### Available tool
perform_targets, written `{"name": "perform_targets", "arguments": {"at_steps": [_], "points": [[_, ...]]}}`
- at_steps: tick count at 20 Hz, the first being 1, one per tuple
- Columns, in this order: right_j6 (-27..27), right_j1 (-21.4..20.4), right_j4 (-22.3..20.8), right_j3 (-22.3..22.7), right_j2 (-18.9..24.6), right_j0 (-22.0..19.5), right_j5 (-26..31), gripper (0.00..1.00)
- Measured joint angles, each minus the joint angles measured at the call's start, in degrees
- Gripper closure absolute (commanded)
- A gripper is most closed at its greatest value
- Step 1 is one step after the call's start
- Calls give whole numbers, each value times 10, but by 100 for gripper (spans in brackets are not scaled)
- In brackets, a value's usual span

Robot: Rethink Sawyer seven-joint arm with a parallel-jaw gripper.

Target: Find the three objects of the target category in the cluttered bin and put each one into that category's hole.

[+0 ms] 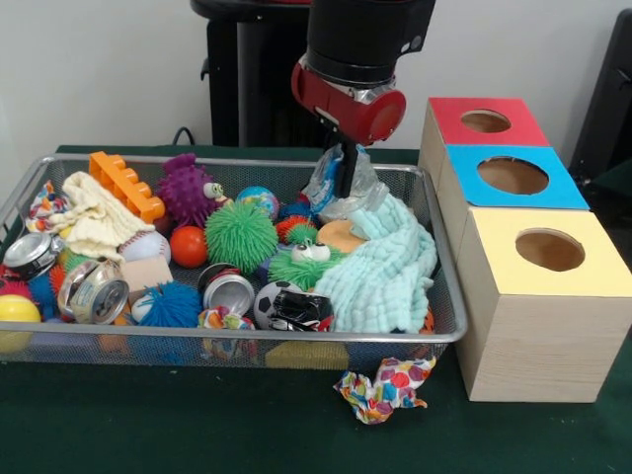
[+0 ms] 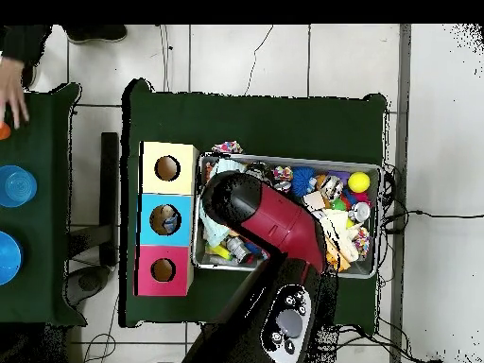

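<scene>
The gripper [image 1: 347, 186] is clamped on 1 clear bottle [image 1: 341, 183], lifted just above the bin [image 1: 446, 296].

Front view: wire bin [image 1: 446, 334] left of three boxes [image 1: 538, 316] in a row; crumpled cloth [image 1: 385, 387] on table before the bin.

Lighting: even, bright, diffuse, from overhead; shadows soft and faint beneath the bin [image 1: 446, 334] and beside the boxes [image 1: 538, 326]. Glare: small highlights on the cans [image 1: 99, 294] and arm [image 1: 355, 99]. Focus: front view mildly soft; overhead view coarser in fine detail.
</scene>
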Motion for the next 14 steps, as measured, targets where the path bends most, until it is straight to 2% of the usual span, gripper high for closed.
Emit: {"name": "perform_targets", "arguments": {"at_steps": [14], "points": [[0,-12,-1,-1,-8,-14,24,100]]}}
